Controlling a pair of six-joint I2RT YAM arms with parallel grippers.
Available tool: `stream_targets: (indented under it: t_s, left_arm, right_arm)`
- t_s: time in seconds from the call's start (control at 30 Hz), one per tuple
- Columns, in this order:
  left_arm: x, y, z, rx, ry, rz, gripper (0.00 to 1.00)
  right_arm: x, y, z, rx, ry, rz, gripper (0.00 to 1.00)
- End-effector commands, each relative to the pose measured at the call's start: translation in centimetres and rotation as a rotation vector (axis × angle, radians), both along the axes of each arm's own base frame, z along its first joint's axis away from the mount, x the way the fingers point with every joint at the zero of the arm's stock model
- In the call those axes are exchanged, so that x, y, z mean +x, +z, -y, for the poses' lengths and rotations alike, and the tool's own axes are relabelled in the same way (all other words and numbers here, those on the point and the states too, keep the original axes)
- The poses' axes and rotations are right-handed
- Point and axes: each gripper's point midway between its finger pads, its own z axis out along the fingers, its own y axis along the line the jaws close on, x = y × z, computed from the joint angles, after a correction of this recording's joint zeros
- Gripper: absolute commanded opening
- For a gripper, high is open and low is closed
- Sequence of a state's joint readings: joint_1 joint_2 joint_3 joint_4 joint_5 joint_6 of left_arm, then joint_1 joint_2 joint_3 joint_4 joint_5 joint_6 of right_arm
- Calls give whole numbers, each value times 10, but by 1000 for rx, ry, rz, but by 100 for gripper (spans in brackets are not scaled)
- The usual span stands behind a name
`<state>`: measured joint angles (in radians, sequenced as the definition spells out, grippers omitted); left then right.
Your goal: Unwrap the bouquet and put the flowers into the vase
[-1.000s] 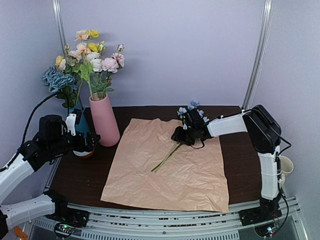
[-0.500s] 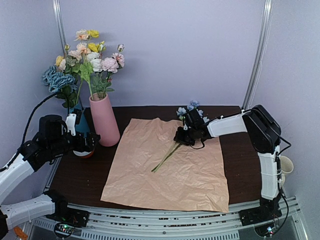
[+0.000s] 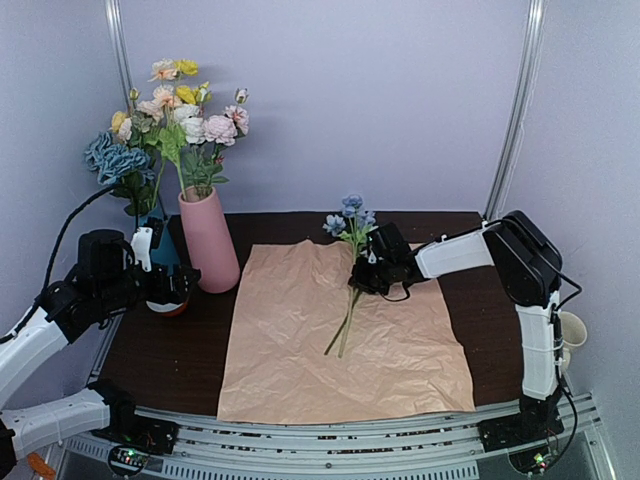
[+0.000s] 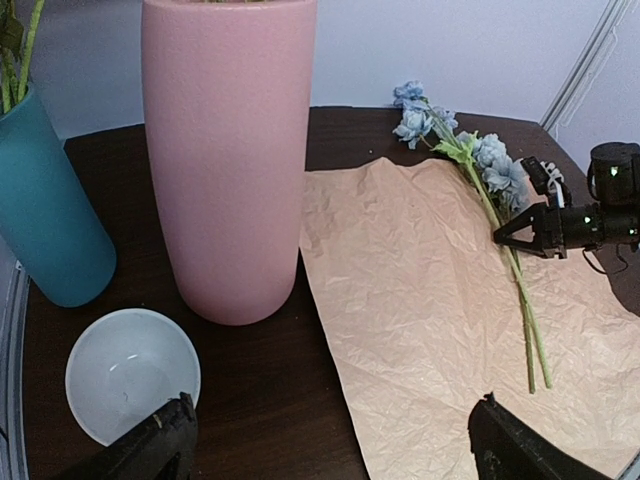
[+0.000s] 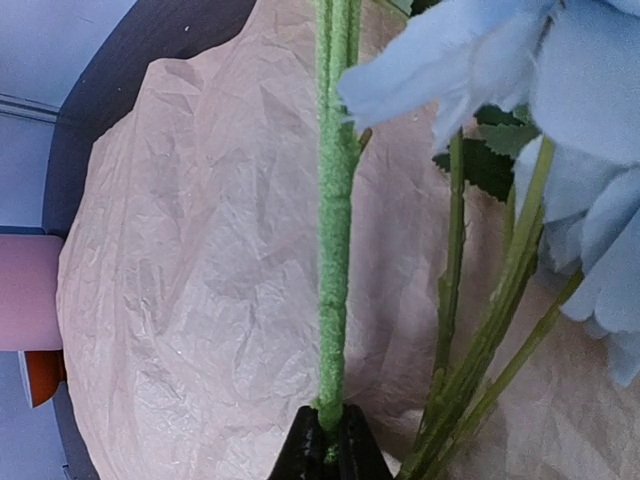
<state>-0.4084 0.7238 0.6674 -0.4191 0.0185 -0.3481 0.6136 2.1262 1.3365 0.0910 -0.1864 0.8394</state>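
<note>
The bouquet's peach paper lies spread flat on the dark table. A spray of light blue flowers on thin green stems rises off the paper, its stem ends trailing down onto the sheet. My right gripper is shut on one green stem, which the right wrist view shows pinched between the black fingertips, with blue blooms beside it. The pink vase stands at the back left with pink, white and peach blooms in it. My left gripper hangs open in front of the vase, holding nothing.
A teal vase with yellow flowers and a blue hydrangea stands left of the pink vase. A small white-lined bowl sits under my left gripper. A white cup stands at the table's right side.
My right gripper has shut on the stem and raised the blue spray, swinging its blooms left. The paper has shifted and turned with it. The left arm has not moved.
</note>
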Motion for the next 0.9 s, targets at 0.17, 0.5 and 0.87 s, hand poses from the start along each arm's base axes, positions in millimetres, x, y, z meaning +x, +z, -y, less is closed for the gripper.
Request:
stream_targets:
  t_s: [0.17,0.5,0.87]
  left_arm:
    - [4,18,0,-14,-1,63,98]
    - [3,18,4,-26,-20,59,98]
    - [-13,52,10,-124,-76,184,98]
  right_arm:
    - [2,66,-20,149,106,126,0]
    - [-22,153,-23,228,265,367,0]
    - [-85,208,-6,211,372,680,0]
